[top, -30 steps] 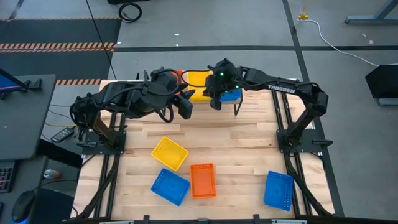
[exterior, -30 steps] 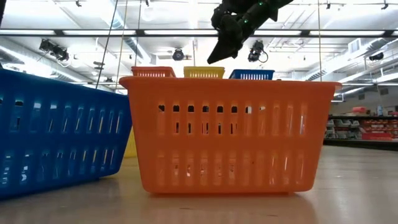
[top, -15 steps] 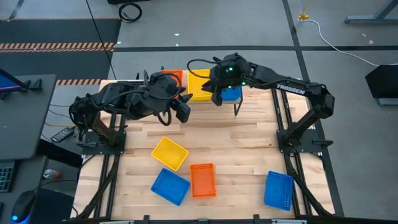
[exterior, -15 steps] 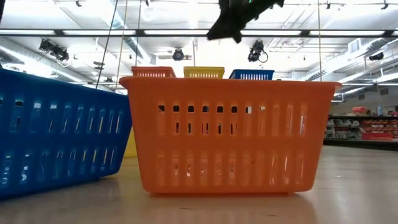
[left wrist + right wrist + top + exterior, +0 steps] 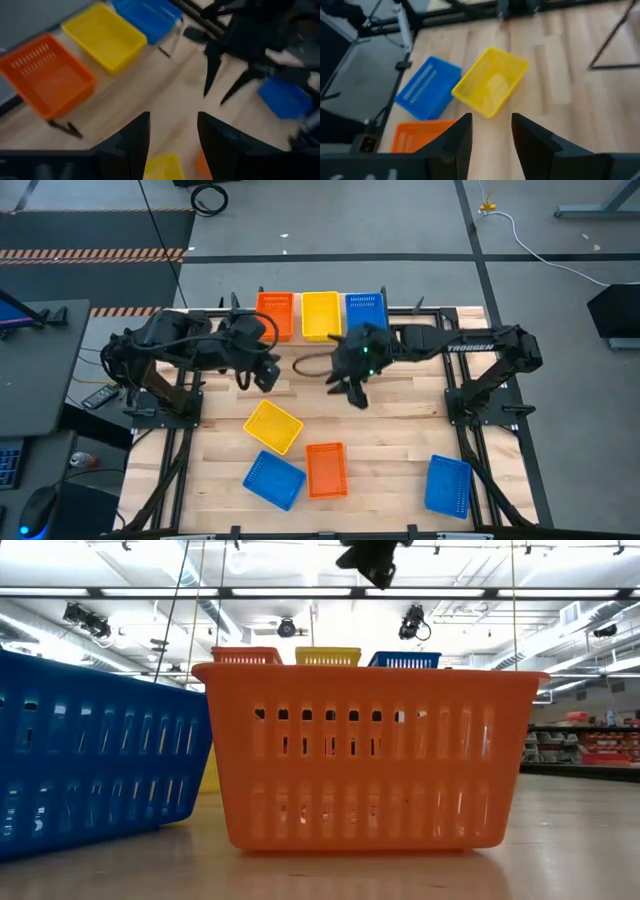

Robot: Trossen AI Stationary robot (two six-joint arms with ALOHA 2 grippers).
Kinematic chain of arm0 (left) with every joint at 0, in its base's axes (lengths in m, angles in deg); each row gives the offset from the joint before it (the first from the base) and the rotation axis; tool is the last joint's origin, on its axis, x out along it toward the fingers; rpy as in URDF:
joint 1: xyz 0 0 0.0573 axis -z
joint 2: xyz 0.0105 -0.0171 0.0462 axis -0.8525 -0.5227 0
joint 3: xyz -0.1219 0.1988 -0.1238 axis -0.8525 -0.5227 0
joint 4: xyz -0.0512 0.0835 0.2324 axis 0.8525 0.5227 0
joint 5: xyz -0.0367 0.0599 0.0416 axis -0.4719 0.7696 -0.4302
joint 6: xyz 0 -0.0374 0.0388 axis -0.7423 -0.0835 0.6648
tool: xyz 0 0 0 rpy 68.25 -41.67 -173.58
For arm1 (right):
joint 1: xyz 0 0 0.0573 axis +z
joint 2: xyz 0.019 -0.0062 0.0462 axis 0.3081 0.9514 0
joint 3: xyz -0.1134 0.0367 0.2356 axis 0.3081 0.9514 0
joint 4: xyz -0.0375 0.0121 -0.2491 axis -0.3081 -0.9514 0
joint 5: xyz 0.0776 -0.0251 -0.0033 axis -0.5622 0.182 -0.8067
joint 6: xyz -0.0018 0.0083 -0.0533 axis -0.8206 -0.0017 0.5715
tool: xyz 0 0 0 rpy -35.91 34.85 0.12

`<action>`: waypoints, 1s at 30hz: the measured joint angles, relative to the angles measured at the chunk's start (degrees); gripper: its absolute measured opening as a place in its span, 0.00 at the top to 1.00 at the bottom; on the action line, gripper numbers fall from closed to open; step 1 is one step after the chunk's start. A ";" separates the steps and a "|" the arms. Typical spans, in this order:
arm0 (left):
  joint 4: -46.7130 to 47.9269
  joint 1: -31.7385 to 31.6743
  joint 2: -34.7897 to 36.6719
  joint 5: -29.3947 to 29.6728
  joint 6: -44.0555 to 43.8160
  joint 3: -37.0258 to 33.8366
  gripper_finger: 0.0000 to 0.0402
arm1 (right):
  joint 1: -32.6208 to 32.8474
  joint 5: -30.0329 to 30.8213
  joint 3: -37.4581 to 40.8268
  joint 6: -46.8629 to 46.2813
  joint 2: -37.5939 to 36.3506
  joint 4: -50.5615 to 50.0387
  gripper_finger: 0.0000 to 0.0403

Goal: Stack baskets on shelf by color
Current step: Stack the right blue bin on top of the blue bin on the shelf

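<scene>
My right gripper (image 5: 352, 393) has come back off the shelf (image 5: 400, 311) and now hangs over bare tabletop on the near side of it, fingers spread apart and holding nothing. A second ago it was up over the blue end of the shelf, so I read that as a placement finished: the blue basket (image 5: 365, 309) is left sitting there and the arm is free for the next pick.

My left gripper (image 5: 262, 375) has pulled back too, from beside the shelf's orange end to the table in front of it. Its fingers (image 5: 131, 142) are parted and empty in the left wrist view.

On the shelf, three colours stand in a row: the orange basket (image 5: 275, 312) at my left end, the yellow basket (image 5: 320, 313) in the middle, the blue one at my right end. I can't tell how many are nested in each pile.

Further from the shelf, four baskets lie loose on the table. The loose yellow basket (image 5: 272, 426) is closest to it and sits just ahead of both grippers; the right wrist view looks down on it (image 5: 491, 88) at a slant. Beyond that lie a loose blue basket (image 5: 274, 479) and a loose orange basket (image 5: 326, 469) side by side, and a second loose blue basket (image 5: 448, 485) well apart toward my right corner. I judge the yellow one the natural next target.
</scene>
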 joint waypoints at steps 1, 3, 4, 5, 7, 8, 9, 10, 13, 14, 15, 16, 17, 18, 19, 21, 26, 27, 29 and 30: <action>0.31 0.73 0.49 -0.92 -0.38 -0.04 0.57 | 0.92 0.07 0.01 -1.18 -0.01 -0.91 0.64; 0.28 1.20 1.01 -2.61 -2.52 0.14 0.57 | 2.46 0.25 0.01 -3.59 0.03 -2.83 0.64; 0.28 1.48 1.05 -3.56 -3.29 0.16 0.57 | 3.25 0.27 0.04 -4.86 0.04 -4.10 0.64; 0.19 2.31 1.03 -4.19 -3.93 0.09 0.57 | 4.04 0.30 0.04 -6.35 0.03 -5.05 0.64; 0.26 3.74 0.81 -4.29 -6.89 -0.06 0.57 | 5.56 0.14 0.04 -10.19 0.01 -7.69 0.64; 0.22 4.18 0.53 -4.17 -8.14 0.06 0.57 | 6.22 -0.31 0.04 -12.50 0.01 -9.61 0.64; 0.24 4.80 0.38 -4.12 -9.18 0.09 0.57 | 6.84 -0.93 0.04 -14.66 0.01 -11.46 0.64; 0.26 5.61 0.21 -4.11 -9.92 0.07 0.57 | 7.51 -1.75 0.04 -16.77 0.01 -13.51 0.64; 0.14 6.78 -1.37 -3.56 -12.88 0.00 0.57 | 9.99 -4.11 0.04 -20.55 -0.01 -19.49 0.64; 0.16 7.15 -1.78 -3.31 -13.79 -0.04 0.57 | 11.13 -4.77 0.04 -21.15 -0.01 -21.39 0.64; 0.01 7.70 -2.16 -3.01 -14.29 -0.06 0.57 | 12.40 -5.43 0.04 -21.55 -0.02 -23.24 0.64; -0.46 8.02 -2.53 -2.79 -14.76 -0.06 0.57 | 13.82 -5.70 0.04 -22.02 -0.03 -24.93 0.64; -1.05 8.17 -2.87 -2.59 -15.10 -0.02 0.57 | 15.15 -5.94 0.04 -22.48 -0.03 -26.83 0.64; -1.62 8.27 -3.37 -2.45 -15.32 0.00 0.57 | 16.49 -6.26 0.04 -23.05 -0.03 -28.77 0.64; -2.51 8.56 -3.92 -2.43 -15.57 -0.02 0.57 | 17.84 -6.56 0.04 -23.86 -0.03 -30.42 0.64; -4.78 9.08 -5.00 -2.40 -16.47 -0.04 0.57 | 20.29 -7.29 0.04 -25.99 -0.03 -33.25 0.64; -9.97 10.12 -6.55 -2.32 -15.94 -0.05 0.57 | 26.63 -8.76 0.04 -34.75 -0.03 -39.10 0.64; -10.60 10.40 -6.84 -2.32 -15.10 -0.05 0.57 | 27.98 -8.76 0.04 -36.79 -0.03 -39.57 0.64; -11.53 10.65 -7.15 -2.37 -13.22 -0.04 0.57 | 30.94 -8.72 0.04 -40.53 -0.03 -39.86 0.64; -11.64 10.92 -7.22 -2.56 -11.81 -0.04 0.57 | 32.43 -8.74 0.04 -42.42 -0.03 -39.88 0.64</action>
